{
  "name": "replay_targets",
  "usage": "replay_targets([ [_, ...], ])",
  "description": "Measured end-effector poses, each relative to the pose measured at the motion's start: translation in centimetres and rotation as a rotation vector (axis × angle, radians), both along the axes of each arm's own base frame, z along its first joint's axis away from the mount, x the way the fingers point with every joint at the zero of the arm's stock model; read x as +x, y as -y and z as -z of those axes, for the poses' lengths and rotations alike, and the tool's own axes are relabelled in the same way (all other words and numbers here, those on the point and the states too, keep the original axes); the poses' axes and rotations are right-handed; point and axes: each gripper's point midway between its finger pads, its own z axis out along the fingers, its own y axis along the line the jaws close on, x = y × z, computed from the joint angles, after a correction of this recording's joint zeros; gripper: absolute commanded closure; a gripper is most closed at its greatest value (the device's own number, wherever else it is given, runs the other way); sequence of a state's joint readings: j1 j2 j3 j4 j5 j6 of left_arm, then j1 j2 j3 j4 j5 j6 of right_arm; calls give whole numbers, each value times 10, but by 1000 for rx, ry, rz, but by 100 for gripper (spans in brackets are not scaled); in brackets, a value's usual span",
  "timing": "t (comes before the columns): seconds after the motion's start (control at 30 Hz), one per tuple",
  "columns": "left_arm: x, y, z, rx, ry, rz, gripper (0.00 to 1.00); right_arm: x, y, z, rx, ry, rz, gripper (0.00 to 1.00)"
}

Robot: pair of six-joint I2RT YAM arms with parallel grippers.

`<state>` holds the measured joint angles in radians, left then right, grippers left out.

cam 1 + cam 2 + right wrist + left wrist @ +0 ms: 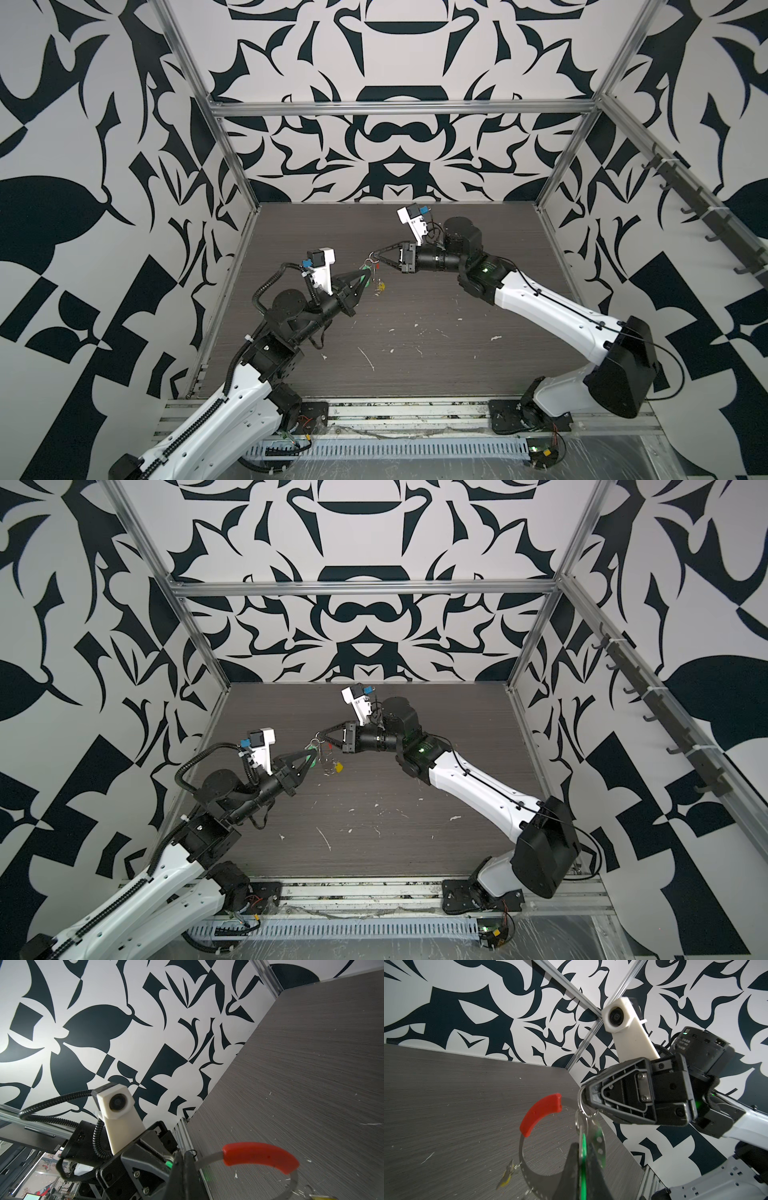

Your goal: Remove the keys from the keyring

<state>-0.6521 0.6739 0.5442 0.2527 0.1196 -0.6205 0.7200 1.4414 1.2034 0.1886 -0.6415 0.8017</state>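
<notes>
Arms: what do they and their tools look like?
The left arm and right arm have white shells and black joints. The left tool and right tool are black with triangular open-frame fingers; a white camera mount sits by each. A black ribbed cable runs along the left arm.

The keyring [542,1113] with its keys [584,1142] hangs above the counter's [415,374] middle, left claw [368,273] front-left of it, right claw [373,254] back-right.

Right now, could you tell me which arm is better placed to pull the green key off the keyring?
Left: the left gripper is shut on the green key, while the right gripper pinches the keyring and can likely just hold it steady.
</notes>
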Motion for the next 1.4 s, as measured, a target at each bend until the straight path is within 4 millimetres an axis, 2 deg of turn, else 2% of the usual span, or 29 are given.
replay_targets([
  [0.33, 7, 4, 2, 47, 50, -18, 100, 5, 2, -2, 41, -48, 47, 100],
  [0.73, 13, 28, -3, 224, 200, -85, 100, 17, 2, -3, 77, -79, 122, 100],
  [0.97, 20, 23, 7, 327, 218, -171, 100, 23, -1, 5, 68, -85, 141, 100],
  [1.4, 18, 13, 12, 361, 195, -208, 100, 21, -2, 10, 35, -19, 132, 100],
])
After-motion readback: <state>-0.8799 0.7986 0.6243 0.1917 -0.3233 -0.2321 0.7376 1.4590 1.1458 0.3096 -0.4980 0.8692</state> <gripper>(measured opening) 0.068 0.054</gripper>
